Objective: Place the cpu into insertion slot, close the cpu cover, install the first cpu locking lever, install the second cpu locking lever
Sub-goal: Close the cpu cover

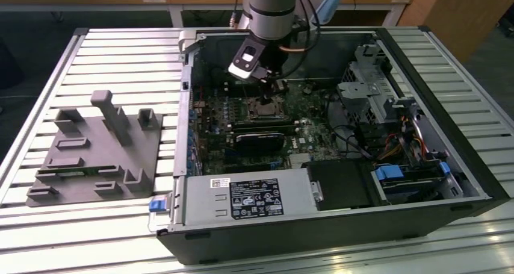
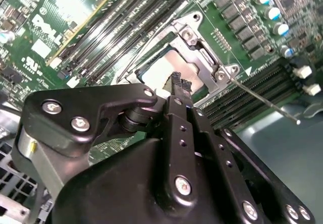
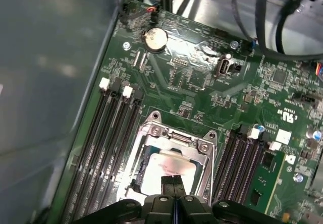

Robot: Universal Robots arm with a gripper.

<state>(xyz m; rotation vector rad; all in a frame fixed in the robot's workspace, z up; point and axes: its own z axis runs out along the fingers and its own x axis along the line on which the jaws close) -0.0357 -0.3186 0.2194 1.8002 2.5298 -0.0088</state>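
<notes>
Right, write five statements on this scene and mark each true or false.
1. The cpu lies outside the case. False: it sits on the board, framed by the cover.
2. The gripper is wide open. False: it is shut, over the cpu.
3. A grey fixture lies on the table beside the case. True.
4. The case is closed. False: its side is open.
5. A thin lever juts out beside the cover. True.

White logo mark [image 2: 44,23] on the green board [image 2: 30,52]; black printed label [image 1: 256,198] on the grey metal housing [image 1: 199,209], wording illegible
</notes>
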